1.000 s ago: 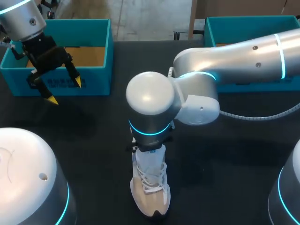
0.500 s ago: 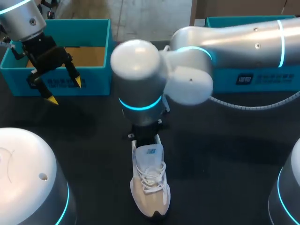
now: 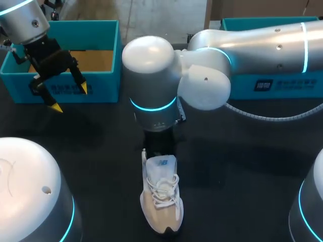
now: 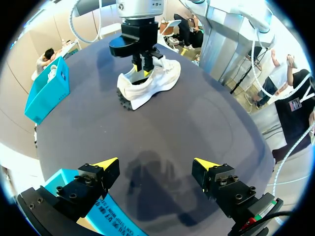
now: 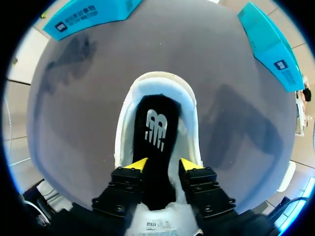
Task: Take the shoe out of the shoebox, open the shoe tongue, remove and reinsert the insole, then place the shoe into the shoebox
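Table [image 3: 101, 146]: dark surface carrying all task items.

Right arm [image 3: 252, 50]: the only part to have moved in the last second. Its wrist has lifted off the shoe and drawn back toward the far edge, uncovering the shoe's upper.

Left arm [image 3: 25, 20]: unchanged, parked beside the left teal box [image 3: 108, 55].

Shoe [image 3: 161, 201]: out of the box, upright on its sole at the middle of the table's near side, toe toward the robot's base, in the same place as before.

Tongue [image 3: 162, 164]: now exposed and raised clear of the laces. Judged from this, the tongue-opening step is done or nearly so.

Insole [image 5: 156, 128]: black, lying flat inside the shoe, not yet removed. This is probably the next step.

Right gripper [image 5: 161, 164]: poised over the shoe's opening, fingers parted, the insole visible in the gap between them. No grasp is evident.

Left gripper [image 3: 69, 98]: fingers spread wide, holding nothing, well apart from the shoe.
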Available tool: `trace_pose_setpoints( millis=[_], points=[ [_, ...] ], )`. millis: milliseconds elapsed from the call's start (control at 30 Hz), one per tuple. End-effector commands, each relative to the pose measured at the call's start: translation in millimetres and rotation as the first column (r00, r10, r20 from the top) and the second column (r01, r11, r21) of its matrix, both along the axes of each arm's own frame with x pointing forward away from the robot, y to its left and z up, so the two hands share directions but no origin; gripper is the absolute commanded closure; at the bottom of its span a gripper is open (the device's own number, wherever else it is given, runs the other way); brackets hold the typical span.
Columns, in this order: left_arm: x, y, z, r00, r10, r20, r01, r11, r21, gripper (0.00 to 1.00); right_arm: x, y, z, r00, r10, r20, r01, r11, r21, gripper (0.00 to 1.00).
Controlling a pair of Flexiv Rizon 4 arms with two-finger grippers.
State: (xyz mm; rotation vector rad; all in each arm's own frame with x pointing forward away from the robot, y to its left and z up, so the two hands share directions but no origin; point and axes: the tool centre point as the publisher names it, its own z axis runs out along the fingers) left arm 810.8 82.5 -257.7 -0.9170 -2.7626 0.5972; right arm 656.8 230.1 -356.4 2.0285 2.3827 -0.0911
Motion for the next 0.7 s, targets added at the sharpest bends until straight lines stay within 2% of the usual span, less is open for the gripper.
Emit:
trace_pose_setpoints(
  millis=[33,100,233,700],
  points=[
    [-0.3,1,0,1.000,0.000,0.001,0.000,1.000,0.002,0.00,-4.5,1,3,1.000,0.001,0.001,-0.001,1.000,-0.007,0.11],
    [-0.3,1,0,1.000,0.000,0.001,0.000,1.000,0.002,0.00,-5.4,3,7,1.000,0.003,0.004,-0.003,1.000,-0.020,0.00],
    [-0.3,1,0,1.000,0.000,0.001,0.000,1.000,0.002,0.00,-8.8,4,15,1.000,0.000,0.005,0.001,0.999,-0.048,0.00],
    [-0.3,1,0,1.000,0.000,0.001,0.000,1.000,0.002,0.00,-13.4,2,17,1.000,-0.015,0.004,0.015,0.998,-0.063,0.00]
  ],
)
